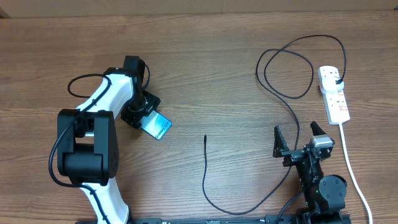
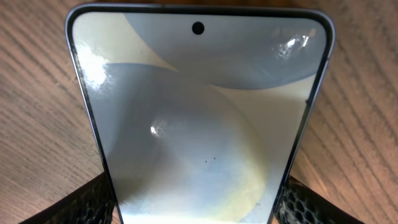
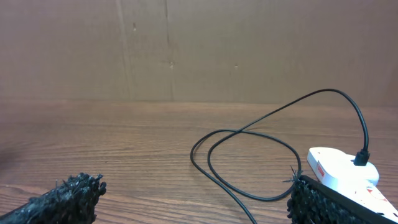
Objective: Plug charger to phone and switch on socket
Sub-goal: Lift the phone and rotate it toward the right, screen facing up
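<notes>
Phone shows glossy grey-and-cream swirled screen within thin dark edge.

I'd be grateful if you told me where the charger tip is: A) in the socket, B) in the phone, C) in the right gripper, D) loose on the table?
D: the charger tip lies alone on the table, apart from the phone in the left gripper and from the open right gripper.

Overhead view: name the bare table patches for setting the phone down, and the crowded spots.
Bare: the middle, from the phone across to the charger loops, above its tip. Crowded: the right side, with charger, socket and right hand.
</notes>
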